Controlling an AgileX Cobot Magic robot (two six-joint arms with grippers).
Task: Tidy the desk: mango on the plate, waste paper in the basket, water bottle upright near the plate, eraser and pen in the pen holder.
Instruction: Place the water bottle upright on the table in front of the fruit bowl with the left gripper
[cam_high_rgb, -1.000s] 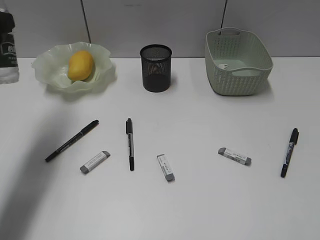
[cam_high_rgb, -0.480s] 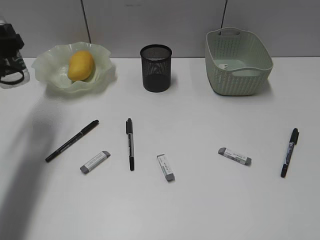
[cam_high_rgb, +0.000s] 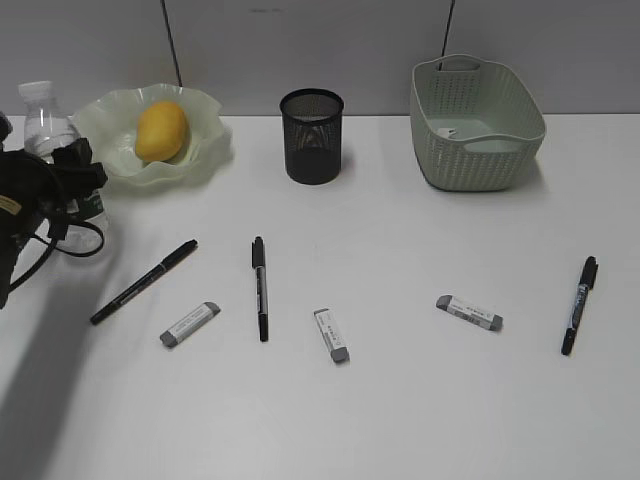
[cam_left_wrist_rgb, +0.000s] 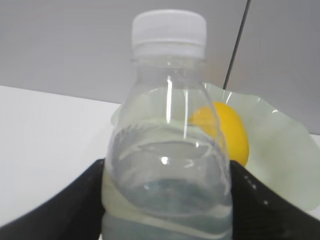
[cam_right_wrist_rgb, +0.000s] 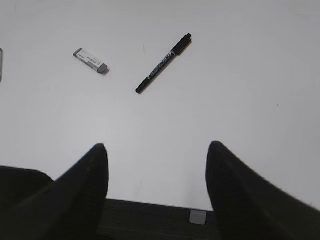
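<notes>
My left gripper (cam_left_wrist_rgb: 167, 200) hugs the water bottle (cam_high_rgb: 55, 135) upright at nine o'clock of the plate (cam_high_rgb: 205, 150) so it won't tip, while my right gripper (cam_right_wrist_rgb: 156, 182) waits open, holding nothing.

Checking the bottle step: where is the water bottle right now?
In the exterior view the water bottle stands upright at the far left, held between the left gripper's fingers, just left of the plate holding the mango.
</notes>
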